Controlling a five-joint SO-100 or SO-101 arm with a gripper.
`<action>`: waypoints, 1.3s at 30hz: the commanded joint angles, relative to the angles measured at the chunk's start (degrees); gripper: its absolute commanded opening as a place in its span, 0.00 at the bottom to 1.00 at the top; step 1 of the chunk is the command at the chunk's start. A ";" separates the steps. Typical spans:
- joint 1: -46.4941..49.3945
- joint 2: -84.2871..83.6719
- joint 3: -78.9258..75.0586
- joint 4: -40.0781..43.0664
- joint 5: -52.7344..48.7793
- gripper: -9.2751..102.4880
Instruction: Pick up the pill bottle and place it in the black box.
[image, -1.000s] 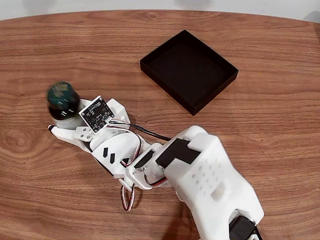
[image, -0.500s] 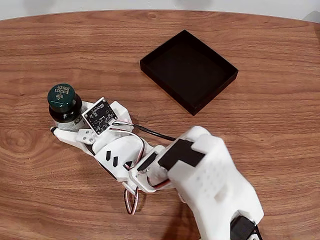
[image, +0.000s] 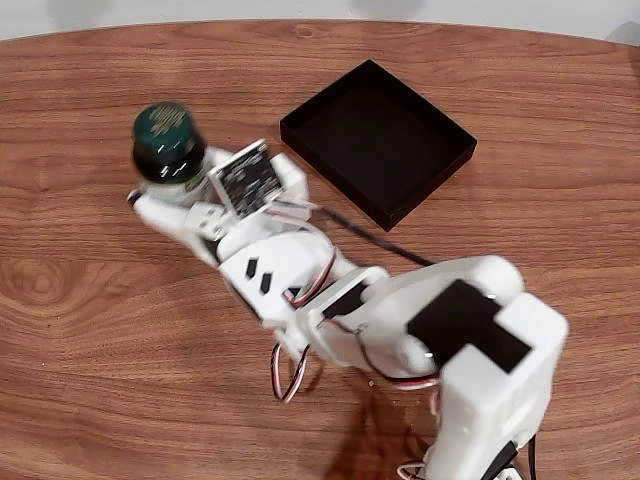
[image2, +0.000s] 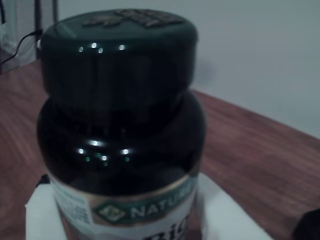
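Pill bottle (image: 165, 142) upright at gripper (image: 172, 188) tip, clamped between white fingers; dark green cap and glossy shoulder close before wrist camera, label edge low in frame (image2: 125, 150). Since half second ago: bottle and gripper shifted up-frame and rightward in fixed view, arm swung, image slightly blurred. Judgement: grasp secure, transport under way. Black box (image: 378, 140) lies beyond gripper, to right in fixed view, apart, nothing inside yet.

Upright dark-green pill bottle (image: 167, 143) is held left of the black box (image: 378, 142), apart.
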 joint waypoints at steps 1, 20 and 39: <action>5.10 9.32 -0.88 0.70 0.44 0.26; 26.37 -8.70 -18.98 3.34 -0.62 0.26; 31.64 -20.48 -28.39 5.45 -0.09 0.26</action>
